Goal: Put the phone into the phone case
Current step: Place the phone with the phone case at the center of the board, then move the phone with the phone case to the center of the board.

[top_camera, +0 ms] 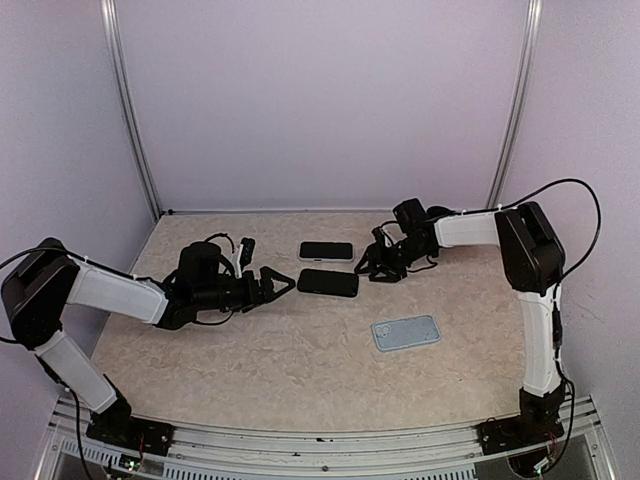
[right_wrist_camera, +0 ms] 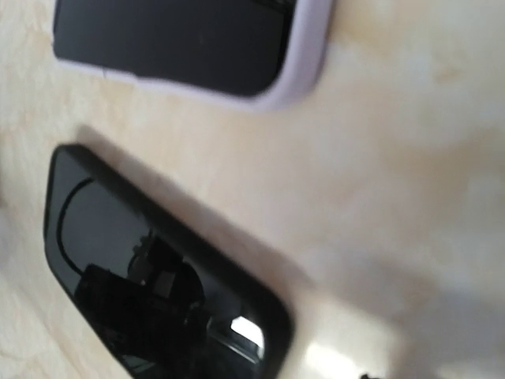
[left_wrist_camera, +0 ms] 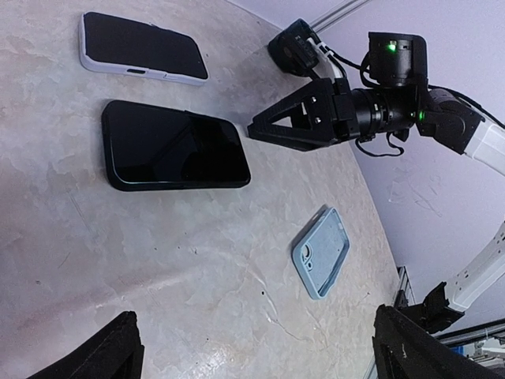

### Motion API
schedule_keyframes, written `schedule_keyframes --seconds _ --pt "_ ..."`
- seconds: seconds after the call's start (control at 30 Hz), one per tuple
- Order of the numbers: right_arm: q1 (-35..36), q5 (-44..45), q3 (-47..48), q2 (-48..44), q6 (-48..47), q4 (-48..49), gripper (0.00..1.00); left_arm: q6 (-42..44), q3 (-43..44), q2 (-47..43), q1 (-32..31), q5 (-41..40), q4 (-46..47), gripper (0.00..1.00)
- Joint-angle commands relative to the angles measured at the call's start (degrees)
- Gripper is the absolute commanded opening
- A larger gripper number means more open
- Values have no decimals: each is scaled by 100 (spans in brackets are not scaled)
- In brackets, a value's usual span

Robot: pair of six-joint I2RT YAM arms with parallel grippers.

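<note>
The bare black phone (top_camera: 328,283) lies flat, screen up, in mid-table; it also shows in the left wrist view (left_wrist_camera: 173,148) and the right wrist view (right_wrist_camera: 158,292). The light blue phone case (top_camera: 406,333) lies empty and open side up to its front right, the same phone case (left_wrist_camera: 321,253) showing in the left wrist view. My left gripper (top_camera: 276,285) stands open just left of the phone, its fingertips (left_wrist_camera: 102,355) wide apart over bare table. My right gripper (top_camera: 375,270) hovers low at the phone's right end, jaws apart with nothing between them. Its own view does not show its fingers.
A second phone in a pale lilac case (top_camera: 326,251) lies just behind the black one, also visible in the wrist views (left_wrist_camera: 142,47) (right_wrist_camera: 189,43). Purple walls with metal posts (top_camera: 130,110) close in the table on three sides.
</note>
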Motion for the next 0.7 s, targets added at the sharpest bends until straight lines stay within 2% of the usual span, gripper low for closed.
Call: schedule_keyframes --seconds 0.0,0.3,0.67 --pt "12 -43 -364 -347 -172 25 57 6 -63 29 2 50 136 99" --pt "209 -535 -756 -304 -194 455 57 -24 -32 81 -3 57 166 99" --pt "339 -865 -45 222 -36 590 57 -26 -17 -14 -5 23 77 99"
